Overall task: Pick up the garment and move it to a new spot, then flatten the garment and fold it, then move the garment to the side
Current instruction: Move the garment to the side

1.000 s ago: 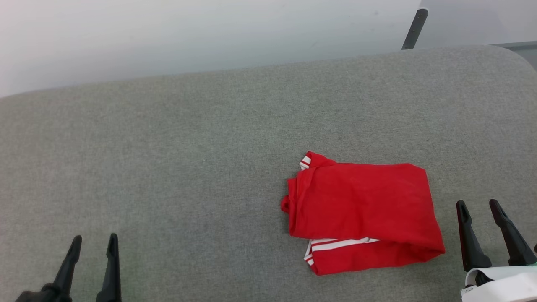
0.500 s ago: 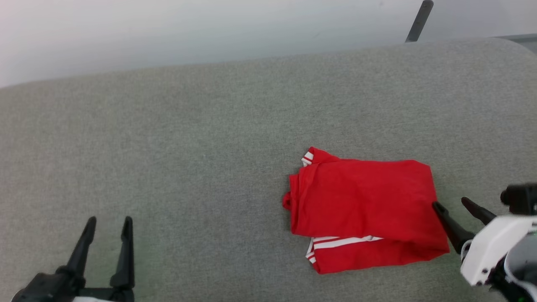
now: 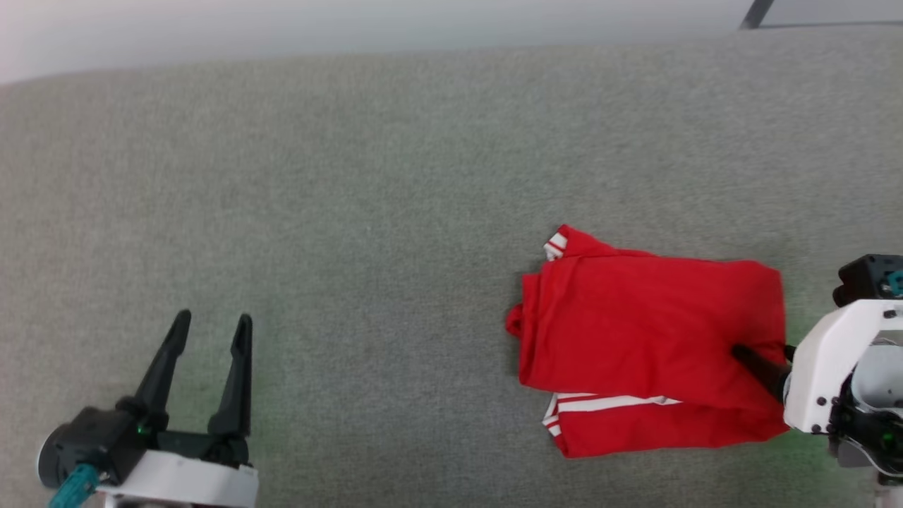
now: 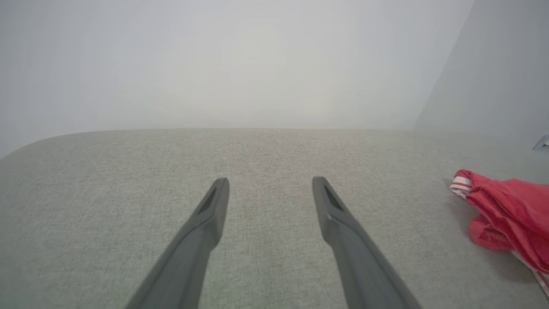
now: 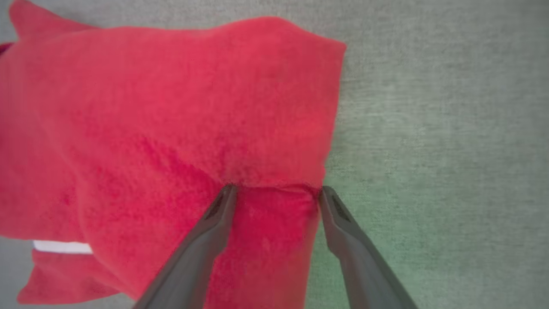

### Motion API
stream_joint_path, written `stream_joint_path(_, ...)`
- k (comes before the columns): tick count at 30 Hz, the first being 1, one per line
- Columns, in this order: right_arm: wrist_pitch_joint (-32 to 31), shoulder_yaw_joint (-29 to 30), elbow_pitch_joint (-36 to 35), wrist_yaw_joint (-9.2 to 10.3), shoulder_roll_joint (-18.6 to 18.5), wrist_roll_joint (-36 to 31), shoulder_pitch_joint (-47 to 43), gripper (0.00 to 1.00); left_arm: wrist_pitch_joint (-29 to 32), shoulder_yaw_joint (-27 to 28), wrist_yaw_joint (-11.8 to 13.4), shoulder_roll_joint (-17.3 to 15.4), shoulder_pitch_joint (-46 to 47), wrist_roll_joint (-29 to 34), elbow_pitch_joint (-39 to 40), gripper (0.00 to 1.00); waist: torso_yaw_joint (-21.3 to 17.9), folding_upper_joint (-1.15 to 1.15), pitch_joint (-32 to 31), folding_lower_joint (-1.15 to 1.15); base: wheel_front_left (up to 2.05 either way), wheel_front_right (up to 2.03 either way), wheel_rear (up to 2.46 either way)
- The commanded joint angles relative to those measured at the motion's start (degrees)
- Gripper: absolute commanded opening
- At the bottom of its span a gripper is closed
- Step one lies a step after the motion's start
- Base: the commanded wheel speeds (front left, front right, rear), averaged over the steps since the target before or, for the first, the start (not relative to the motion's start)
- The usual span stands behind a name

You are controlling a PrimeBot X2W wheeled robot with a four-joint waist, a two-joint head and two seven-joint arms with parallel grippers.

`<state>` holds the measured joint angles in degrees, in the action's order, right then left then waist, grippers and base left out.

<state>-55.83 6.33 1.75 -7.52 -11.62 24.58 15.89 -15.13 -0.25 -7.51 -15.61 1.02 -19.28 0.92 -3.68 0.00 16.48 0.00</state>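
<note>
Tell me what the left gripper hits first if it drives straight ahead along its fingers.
Nothing obvious: the left gripper points across bare grey cushion toward the pale wall; the red shirt lies off to its right. Depth is unclear; the cushion itself may come first.

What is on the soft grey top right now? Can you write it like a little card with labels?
Garment: folded red T-shirt with red-white striped trim, lying at the right
Surface: grey fabric-covered top
Left gripper: open, over bare fabric, apart from the shirt
Right gripper: open, fingertips at the shirt's right edge, cloth between them
Held: nothing
</note>
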Motion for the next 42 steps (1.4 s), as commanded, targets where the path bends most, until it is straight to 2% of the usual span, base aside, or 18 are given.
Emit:
stream_joint_path(1, -0.4, 0.3, 0.5, 0.06, 0.5, -1.0, 0.8, 1.0, 0.0, -0.3, 0.1, -0.3, 1.1, -0.3, -0.1, 1.0, 1.3, 0.0, 2.0, 0.0, 0.0, 0.0, 0.0)
stream_joint_path(7, 0.7, 0.1, 3.8, 0.05, 3.1, -3.1, 1.8, 1.0, 0.0, -1.9, 0.1, -1.2, 3.8, -0.9, -0.5, 1.0, 1.9, 0.0, 4.4, 0.0, 0.0, 0.0, 0.0)
stream_joint_path(8, 1.2, 0.1, 4.4, 0.05, 3.5, -3.1, 1.8, 0.92, 0.0, -2.0, 0.1, -1.4, 4.1, -1.0, -0.5, 1.0, 1.9, 0.0, 4.7, 0.0, 0.0, 0.0, 0.0)
stream_joint_path(9, 1.6, 0.0, 4.9, 0.05, 3.8, -3.2, 1.8, 0.47, 0.0, -2.1, 0.1, -1.6, 4.4, -1.2, -0.5, 1.0, 1.9, 0.0, 5.0, 0.0, 0.0, 0.0, 0.0)
stream_joint_path(10, 2.1, -0.2, 5.3, 0.05, 4.0, -3.2, 2.0, 0.26, 0.0, -2.0, 0.1, -1.8, 4.7, -1.4, -0.6, 1.0, 1.8, 0.0, 5.2, 0.0, 0.0, 0.0, 0.0)
stream_joint_path(11, 2.8, -0.2, 5.7, 0.05, 4.1, -3.2, 2.2, 0.0, 0.0, -2.0, 0.1, -2.0, 4.8, -1.5, -0.7, 1.0, 1.7, 0.0, 5.4, 0.0, 0.0, 0.0, 0.0)
stream_joint_path(17, 7.9, 0.4, 6.3, 0.07, 4.1, -2.1, 3.1, 0.0, 0.0, -1.9, 0.1, -3.0, 5.5, -1.6, -0.8, 1.0, 0.3, 0.0, 6.0, 0.0, 0.0, 0.0, 0.0)
stream_joint_path(29, 17.6, 7.9, 0.5, 0.07, 1.5, 1.7, 1.7, 0.0, 0.0, -4.4, 0.1, -5.9, 8.0, -0.7, 1.8, 1.0, -5.6, 0.0, 7.2, 0.0, 0.0, 0.0, 0.0)
stream_joint_path(35, 21.9, 11.8, -0.3, 0.07, 0.0, 2.3, 1.6, 0.0, 0.0, -5.6, 0.1, -9.6, 10.2, -0.4, 3.7, 1.0, -10.0, 0.0, 9.7, 0.0, 0.0, 0.0, 0.0)
stream_joint_path(42, 26.5, 13.9, 2.8, 0.07, -1.0, 2.5, 5.2, 0.0, 0.0, -7.6, 0.1, -15.0, 14.3, -0.2, 6.2, 1.0, -14.0, 0.0, 13.5, 0.0, 0.0, 0.0, 0.0)
